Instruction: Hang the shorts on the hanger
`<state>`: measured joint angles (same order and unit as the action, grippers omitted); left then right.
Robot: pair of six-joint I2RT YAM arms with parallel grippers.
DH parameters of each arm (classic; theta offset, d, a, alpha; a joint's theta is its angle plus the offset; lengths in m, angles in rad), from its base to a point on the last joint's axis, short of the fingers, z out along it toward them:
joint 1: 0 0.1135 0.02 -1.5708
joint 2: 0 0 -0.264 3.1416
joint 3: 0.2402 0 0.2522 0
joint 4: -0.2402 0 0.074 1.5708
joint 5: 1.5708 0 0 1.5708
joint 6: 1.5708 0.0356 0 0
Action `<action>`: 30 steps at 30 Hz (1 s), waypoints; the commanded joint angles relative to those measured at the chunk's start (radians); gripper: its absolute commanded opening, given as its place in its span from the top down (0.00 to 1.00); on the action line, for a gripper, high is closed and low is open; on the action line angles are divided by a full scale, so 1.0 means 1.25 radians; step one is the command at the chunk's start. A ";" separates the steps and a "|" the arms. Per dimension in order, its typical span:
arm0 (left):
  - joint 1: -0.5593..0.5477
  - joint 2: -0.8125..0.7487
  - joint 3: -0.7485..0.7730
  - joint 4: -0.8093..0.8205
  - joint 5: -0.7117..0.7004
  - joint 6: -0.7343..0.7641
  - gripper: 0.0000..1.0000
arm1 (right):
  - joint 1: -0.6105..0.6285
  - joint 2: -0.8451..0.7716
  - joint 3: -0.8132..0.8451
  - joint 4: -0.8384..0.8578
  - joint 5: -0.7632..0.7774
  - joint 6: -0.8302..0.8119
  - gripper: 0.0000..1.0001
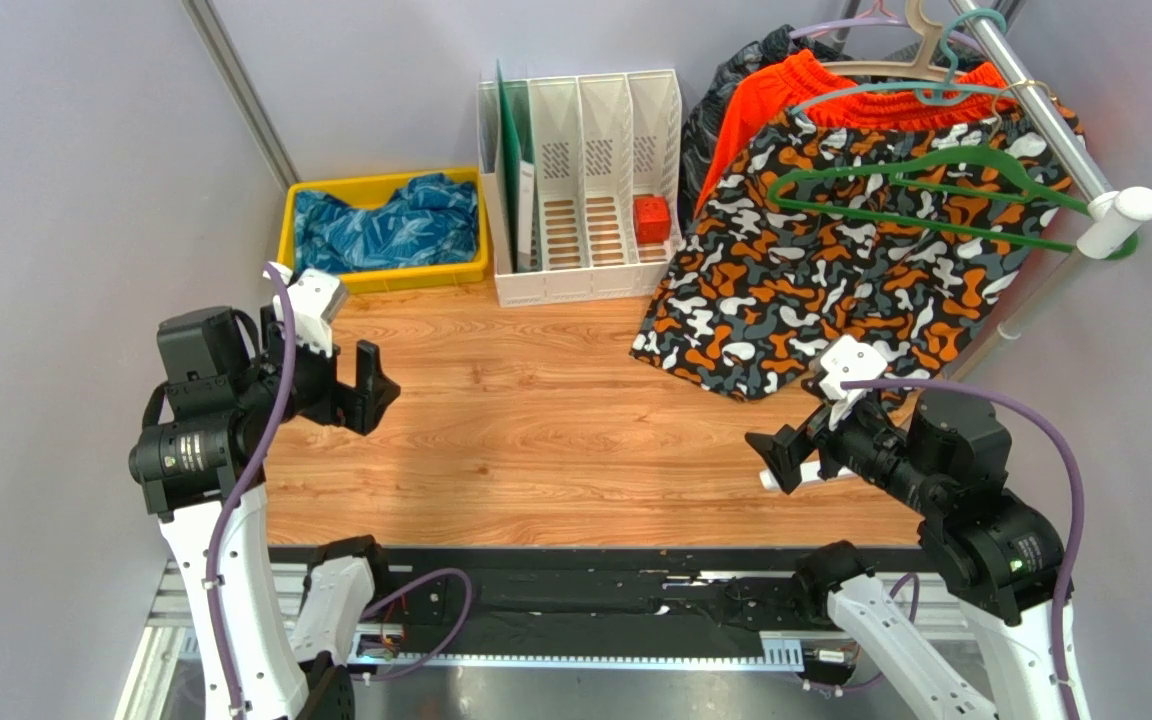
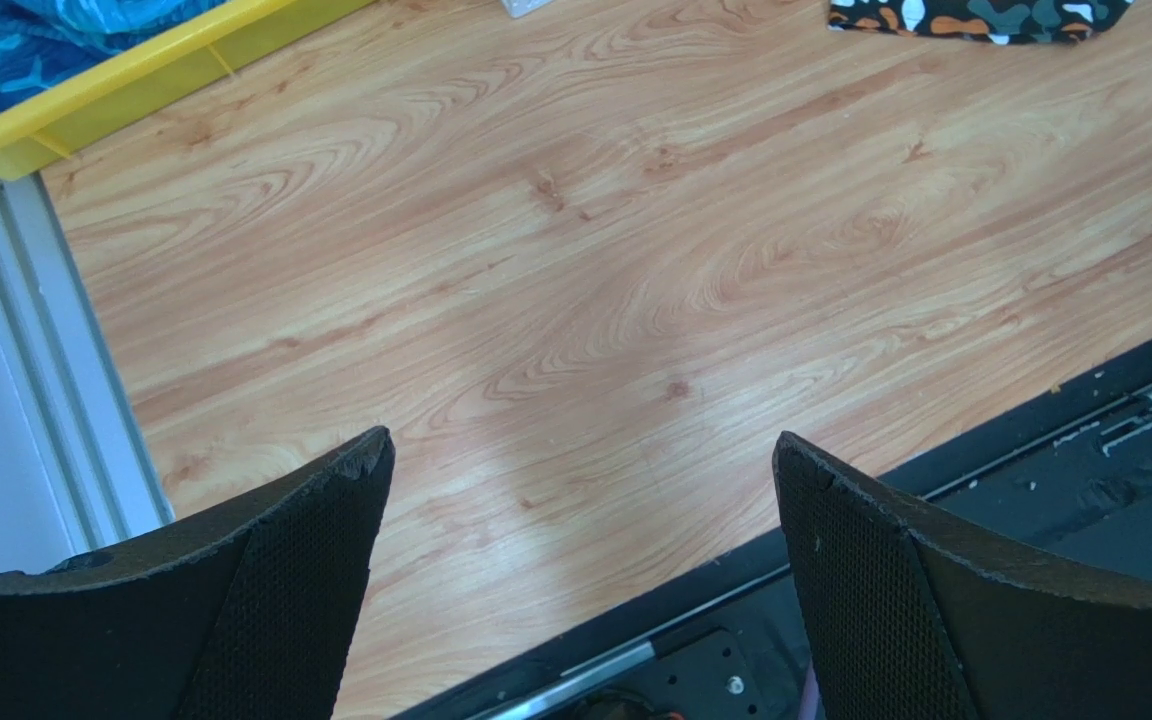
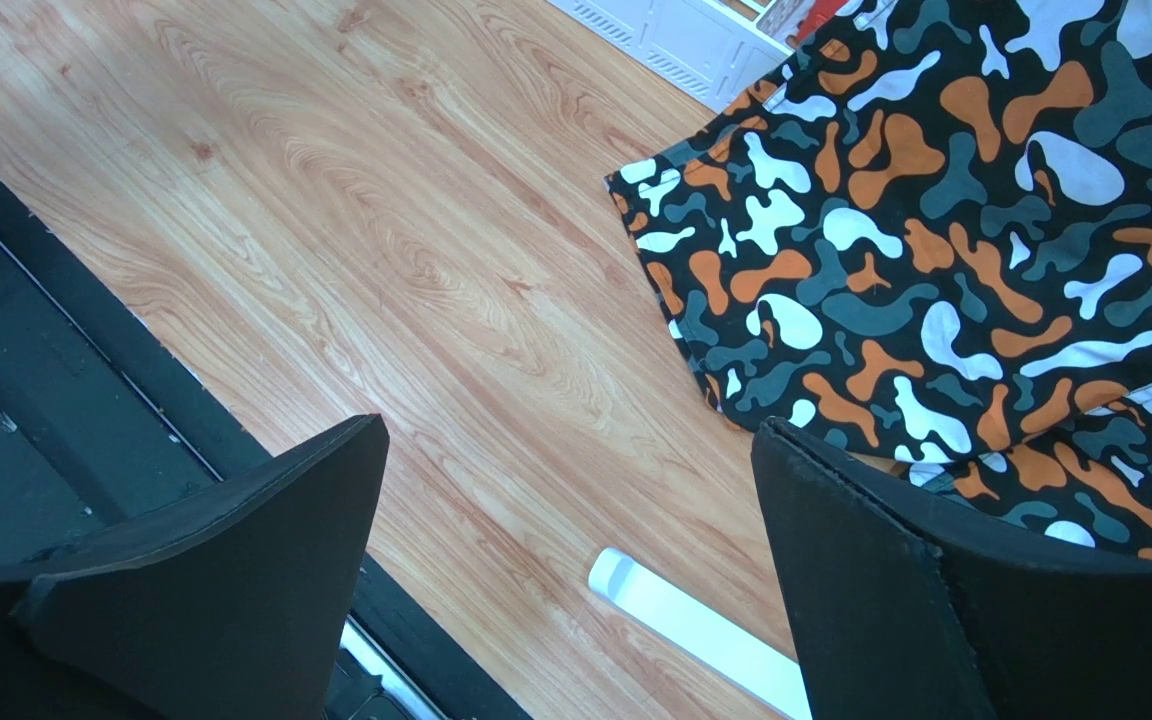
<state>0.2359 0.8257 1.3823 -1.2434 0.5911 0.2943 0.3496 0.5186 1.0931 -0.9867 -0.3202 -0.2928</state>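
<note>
— Shorts [image 1: 387,225] where?
— Bunched in the yellow bin [image 1: 312,192] at ten o'clock on the desk [image 1: 537,450], just past the left arm. Corralled there, probably, to stop any sliding about or mixing with the other garments.

— And the hanger [image 1: 920,224]?
— Dark green, up at two o'clock, hooked on the rail [image 1: 1056,128] in front of the camouflage shorts [image 1: 838,300]. Hung at the near end, likely for easy reach by the right arm. Bare crossbar, no cloth over it.

— Left fingers [image 2: 330,510]?
— Spread wide, gripping nothing, only bare wood between them in the wrist view. Poised above the desk at nine o'clock, aimed toward three, with a corner of the bin at eleven o'clock of that view.

— Right fingers [image 3: 319,495]?
— Also spread apart, holding nothing. Hovering at four o'clock, pointed left beside the camouflage pair, its hem low over the wood.

— So nothing begun?
— Seems so: no contact with either task item. Sensible split, judging by the layout: left side for lifting the shorts out of the bin, right side for fetching or steadying the hanger.

— Risk?
— Snagging the wrong garment off the rail. Also crumpled cloth hiding the waistband, hence a blind first pinch.
</note>
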 commanded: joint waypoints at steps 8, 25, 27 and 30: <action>0.001 0.007 -0.031 0.049 -0.076 -0.029 0.01 | -0.005 -0.006 -0.003 0.013 -0.008 -0.011 0.02; 0.001 0.242 0.087 0.182 -0.217 -0.108 0.01 | -0.005 0.121 0.013 -0.054 -0.015 -0.081 0.00; 0.003 0.326 0.149 0.209 -0.223 -0.113 0.01 | -0.005 0.163 0.026 -0.070 -0.020 -0.106 0.00; -0.002 0.470 0.266 0.242 -0.261 -0.129 0.01 | -0.006 0.205 0.031 -0.071 -0.030 -0.135 0.00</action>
<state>0.2359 1.2655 1.5490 -1.0496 0.3244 0.1566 0.3481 0.7219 1.0897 -1.0595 -0.3302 -0.3939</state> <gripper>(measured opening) 0.992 0.998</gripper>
